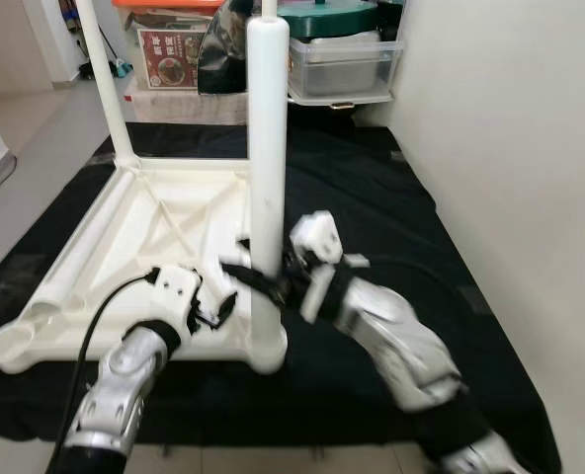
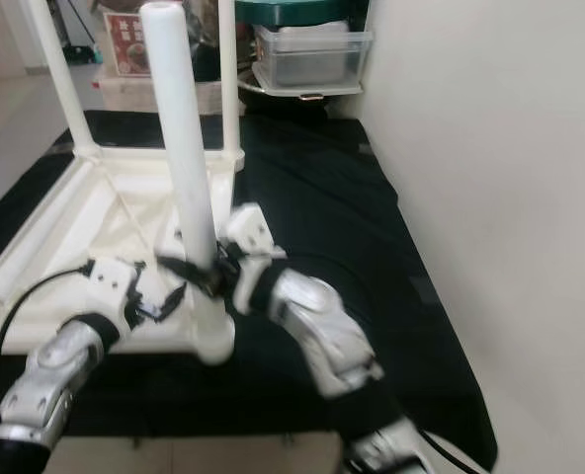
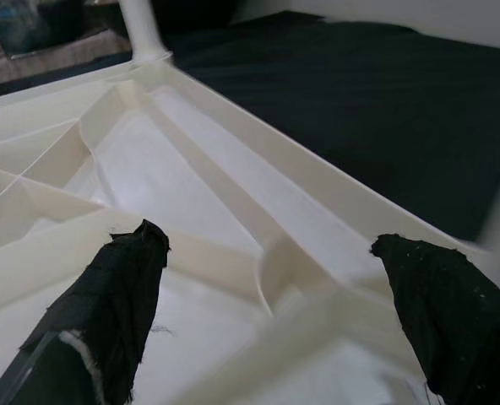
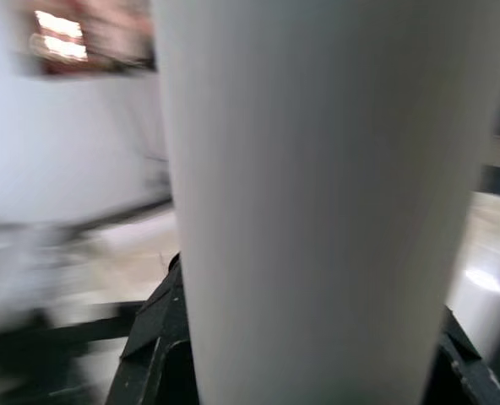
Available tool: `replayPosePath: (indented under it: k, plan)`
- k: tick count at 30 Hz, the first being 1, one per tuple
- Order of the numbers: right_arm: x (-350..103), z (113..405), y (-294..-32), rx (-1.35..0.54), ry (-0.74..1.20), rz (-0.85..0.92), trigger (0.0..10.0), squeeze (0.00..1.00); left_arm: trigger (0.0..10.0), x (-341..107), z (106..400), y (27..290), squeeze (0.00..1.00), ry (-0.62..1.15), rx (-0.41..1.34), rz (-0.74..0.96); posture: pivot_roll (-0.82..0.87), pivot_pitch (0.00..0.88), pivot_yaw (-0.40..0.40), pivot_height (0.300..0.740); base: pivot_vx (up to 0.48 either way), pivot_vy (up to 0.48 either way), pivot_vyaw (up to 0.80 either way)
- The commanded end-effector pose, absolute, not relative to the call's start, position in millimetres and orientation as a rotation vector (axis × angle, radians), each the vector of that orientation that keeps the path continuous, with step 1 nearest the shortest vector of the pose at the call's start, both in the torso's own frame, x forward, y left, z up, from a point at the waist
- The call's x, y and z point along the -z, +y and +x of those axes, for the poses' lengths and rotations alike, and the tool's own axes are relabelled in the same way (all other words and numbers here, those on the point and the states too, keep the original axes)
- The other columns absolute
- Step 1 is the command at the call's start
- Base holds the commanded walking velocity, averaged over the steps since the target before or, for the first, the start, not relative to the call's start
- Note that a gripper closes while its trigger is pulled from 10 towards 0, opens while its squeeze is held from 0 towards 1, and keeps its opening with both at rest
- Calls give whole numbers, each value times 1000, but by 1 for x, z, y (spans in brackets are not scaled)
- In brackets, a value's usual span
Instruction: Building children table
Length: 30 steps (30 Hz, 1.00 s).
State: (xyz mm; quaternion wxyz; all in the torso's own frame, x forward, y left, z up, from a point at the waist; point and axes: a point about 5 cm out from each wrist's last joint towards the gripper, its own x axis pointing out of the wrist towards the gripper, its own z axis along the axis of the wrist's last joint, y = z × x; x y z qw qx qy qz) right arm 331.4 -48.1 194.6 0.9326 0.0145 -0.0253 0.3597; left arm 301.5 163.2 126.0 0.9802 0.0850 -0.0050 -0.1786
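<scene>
A white plastic table top (image 1: 164, 222) lies upside down on a black cloth. A white leg (image 1: 268, 148) stands upright in its near right corner socket. My right gripper (image 1: 258, 281) is shut around this leg low down, and the leg (image 4: 317, 169) sits close between its black fingers (image 4: 153, 346). My left gripper (image 1: 218, 306) hovers open just left of the leg's base, over the ribbed underside (image 3: 191, 177); nothing is between its fingers (image 3: 119, 287). Two more legs (image 1: 103, 79) stand at the far corners. Another leg (image 1: 80, 247) lies along the top's left edge.
The black cloth (image 1: 372, 197) covers the work table under the table top. A pale wall (image 1: 510, 148) runs close along the right. Clear storage boxes (image 1: 342, 64) and a printed carton (image 1: 169, 54) are stacked at the back. Bare tile floor (image 1: 26, 128) lies to the left.
</scene>
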Motion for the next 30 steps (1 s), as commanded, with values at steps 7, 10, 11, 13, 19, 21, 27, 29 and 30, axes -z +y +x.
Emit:
replayPosePath:
  k: [7, 10, 11, 13, 19, 21, 27, 29, 30]
  plan:
    - [-128, 346, -162, 231, 301, 137, 8902, 0, 10000, -122, 300, 164, 0, 0, 366, 181, 80, 0, -40, 740, 0, 0, 0]
    - [-148, 344, -131, -4, 209, 174, 10000, 0, 10000, -119, 299, 162, 0, 9, 374, 184, 67, 0, -35, 740, 0, 0, 0]
    - [-156, 343, -123, -71, 155, 197, 10000, 0, 10000, -120, 300, 161, 0, 6, 379, 178, 67, 0, -35, 740, 0, 0, 0]
    - [-162, 342, -120, -96, 117, 207, 10000, 0, 10000, -121, 301, 159, 0, 3, 383, 173, 69, 0, -33, 740, 0, 0, 0]
    - [-189, 350, -106, -250, 17, 258, 10000, 1000, 10000, -123, 303, 158, 0, -4, 385, 175, 84, 0, -38, 740, 0, 0, 0]
    - [-209, 347, -100, -431, -71, 269, 10000, 0, 10000, -122, 301, 163, 0, -1, 376, 180, 83, 0, -41, 740, 0, 0, 0]
    - [-228, 323, -92, -873, -181, 193, 10000, 0, 10000, -120, 301, 165, 0, 7, 368, 186, 88, 0, -51, 740, 0, 0, 0]
    - [-228, 316, -89, -966, -180, 165, 10000, 0, 10000, -122, 301, 163, 0, 2, 369, 183, 93, 0, -53, 740, 0, 0, 0]
    - [-226, 308, -85, -1044, -173, 140, 10000, 0, 10000, -122, 302, 162, 0, -1, 369, 180, 94, 0, -54, 740, 0, 0, 0]
